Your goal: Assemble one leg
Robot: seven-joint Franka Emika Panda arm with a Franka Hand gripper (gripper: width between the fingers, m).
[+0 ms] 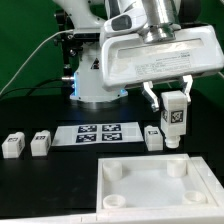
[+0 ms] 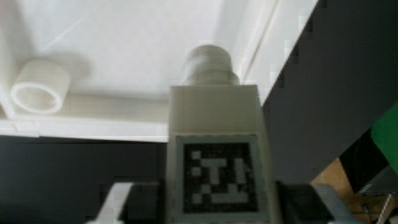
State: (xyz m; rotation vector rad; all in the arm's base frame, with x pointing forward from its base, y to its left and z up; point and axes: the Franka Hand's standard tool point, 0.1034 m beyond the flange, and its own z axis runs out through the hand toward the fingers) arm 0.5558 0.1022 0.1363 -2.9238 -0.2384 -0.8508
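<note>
My gripper (image 1: 176,100) is shut on a white leg (image 1: 176,116) with a black-and-white marker and holds it upright in the air, above the far right corner of the large white panel (image 1: 150,205). In the wrist view the held leg (image 2: 217,130) fills the middle, its threaded tip (image 2: 212,66) pointing toward the panel's rim; a round corner socket (image 2: 39,85) lies off to the side. Three other legs lie on the black table: two at the exterior view's left (image 1: 12,146) (image 1: 40,143) and one (image 1: 154,137) just beyond the panel.
The marker board (image 1: 97,132) lies flat on the table behind the panel. The robot's base (image 1: 95,85) stands at the back. A cable (image 1: 30,60) runs along the back left.
</note>
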